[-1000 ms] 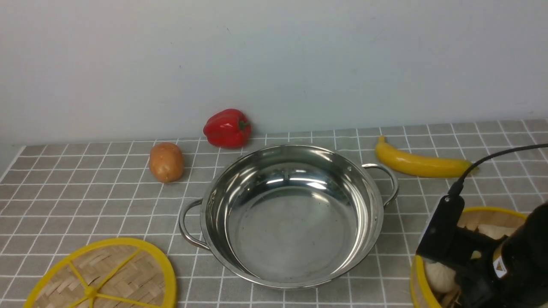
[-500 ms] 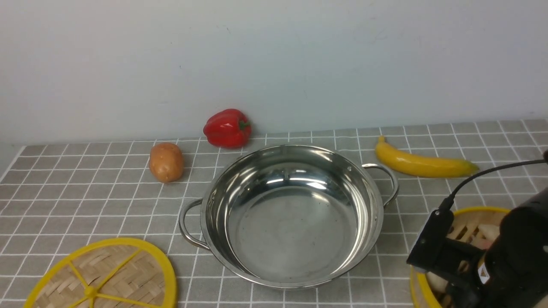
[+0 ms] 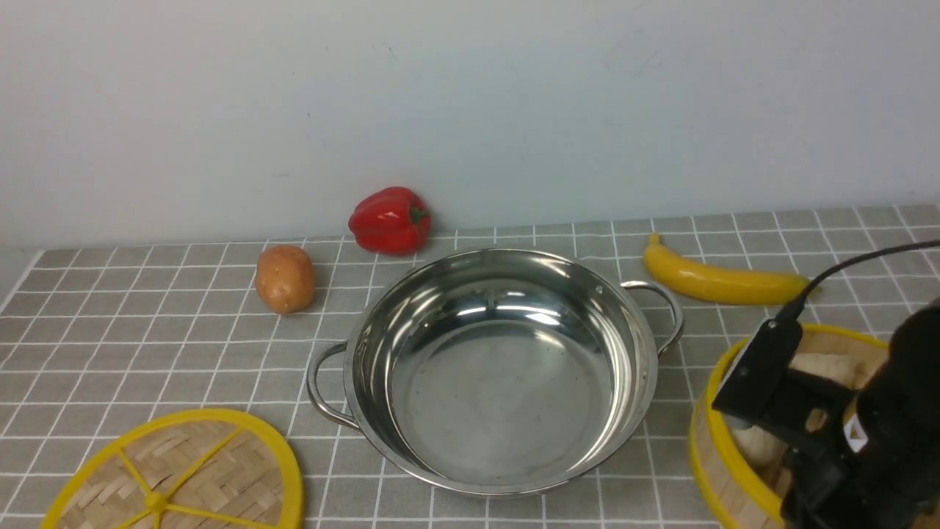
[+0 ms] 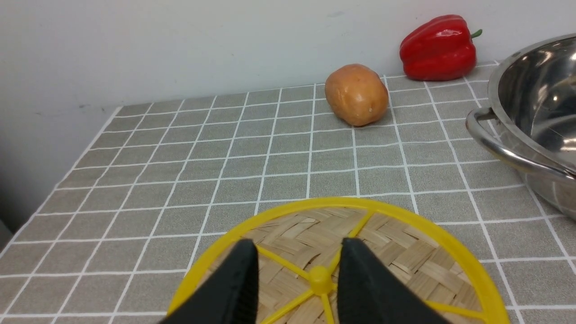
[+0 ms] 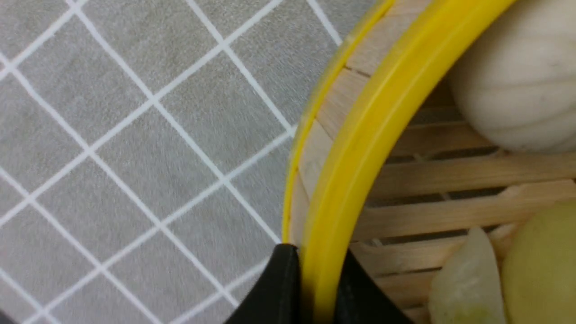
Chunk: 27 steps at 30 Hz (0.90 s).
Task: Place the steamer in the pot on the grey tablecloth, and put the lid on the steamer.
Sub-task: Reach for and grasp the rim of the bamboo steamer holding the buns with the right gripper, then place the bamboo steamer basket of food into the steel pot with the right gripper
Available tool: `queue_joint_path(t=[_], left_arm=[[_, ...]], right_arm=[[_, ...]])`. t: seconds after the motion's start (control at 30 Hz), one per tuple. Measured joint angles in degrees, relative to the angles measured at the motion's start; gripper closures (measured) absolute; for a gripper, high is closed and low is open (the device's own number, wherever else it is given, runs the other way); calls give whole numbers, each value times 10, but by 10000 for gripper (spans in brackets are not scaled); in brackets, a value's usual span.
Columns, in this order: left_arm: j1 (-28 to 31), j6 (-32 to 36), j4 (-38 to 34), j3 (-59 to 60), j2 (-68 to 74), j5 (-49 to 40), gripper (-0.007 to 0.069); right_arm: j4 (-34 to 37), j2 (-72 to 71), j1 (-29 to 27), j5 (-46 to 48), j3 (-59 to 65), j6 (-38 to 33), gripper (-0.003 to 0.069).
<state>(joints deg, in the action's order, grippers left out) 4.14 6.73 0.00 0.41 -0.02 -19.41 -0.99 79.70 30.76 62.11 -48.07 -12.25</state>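
Right gripper [image 5: 315,261]: jaws pressed together on the yellow top rim of the steamer [image 3: 706,441], one finger outside the wall, one inside. A single pinch point at the edge.

Steamer sits at the near right of the grey tablecloth [image 3: 147,345], just to the right of the pot [image 3: 507,397], which is empty. It is loaded: a white pleated bun [image 5: 517,90] and a greenish-yellow piece [image 5: 544,261].

Left gripper [image 4: 298,243]: fingers spread, either side of the centre knob of the lid [image 4: 405,252], gripping nothing.

Risks, as I judge them:
- An off-centre grip on a loaded basket could let the far side sag, so the food rolls or spills.
- The smooth plastic rim may slip between the jaws.
- The steamer looks a close fit to the pot, so a tilted base could catch the steel rim or the right handle [image 3: 664,316] and shove the pot.

Hard to make out:
- Most of the steamer is cut off by the frame edge or covered by the right arm.
- Cannot tell whether its base touches the cloth.
- Cannot tell whether the left fingers touch the lid.
- The lid is cut off by the bottom edge in the front view.
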Motion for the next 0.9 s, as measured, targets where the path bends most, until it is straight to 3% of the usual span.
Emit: queue_joint_path(t=[0.17, 0.3, 0.6, 0.73, 0.9], left_arm=[[0, 0, 0, 0, 0, 0, 382], [0, 0, 0, 0, 0, 0, 382], [0, 0, 0, 0, 0, 0, 382], [0, 0, 0, 0, 0, 0, 382], [0, 0, 0, 0, 0, 0, 382]], right_arm=[[-65, -51, 0, 84, -13, 35, 579], [-88, -89, 0, 94, -21, 30, 579], [-34, -59, 4, 101, -146, -100, 579], [-39, -6, 34, 107, -216, -142, 579], [-44, 114, 118, 100, -346, -186, 579]])
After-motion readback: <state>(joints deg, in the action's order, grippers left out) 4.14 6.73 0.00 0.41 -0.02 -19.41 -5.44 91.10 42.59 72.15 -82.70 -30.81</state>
